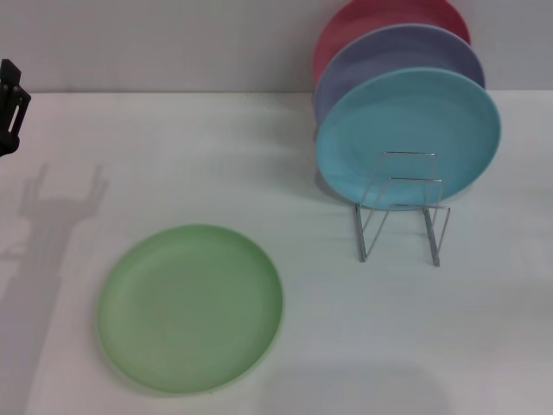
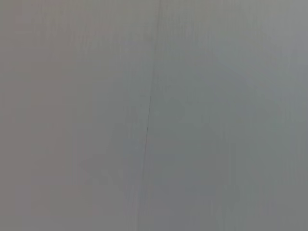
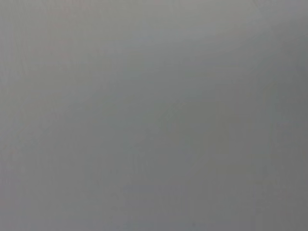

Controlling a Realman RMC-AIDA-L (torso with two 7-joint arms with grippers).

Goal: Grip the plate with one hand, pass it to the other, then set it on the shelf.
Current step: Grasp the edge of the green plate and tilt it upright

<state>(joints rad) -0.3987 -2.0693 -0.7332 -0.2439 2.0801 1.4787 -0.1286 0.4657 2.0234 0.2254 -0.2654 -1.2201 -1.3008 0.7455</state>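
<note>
**Green plate lying flat, untouched**

You are looking at a white desk (image 1: 259, 156) carrying the round matte light-green plate (image 1: 190, 308), well apart from the thin silver wire rack (image 1: 402, 207) holding a sky-blue plate (image 1: 408, 138). Your left pincer (image 1: 12, 108) is showing only partly; it is open.

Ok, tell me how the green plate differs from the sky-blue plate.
The green plate lies flat on the table; the sky-blue plate stands on edge in the wire rack. The green plate sits alone near the front left; the sky-blue one fronts a row with a lavender plate. Both are round and plain.
</note>
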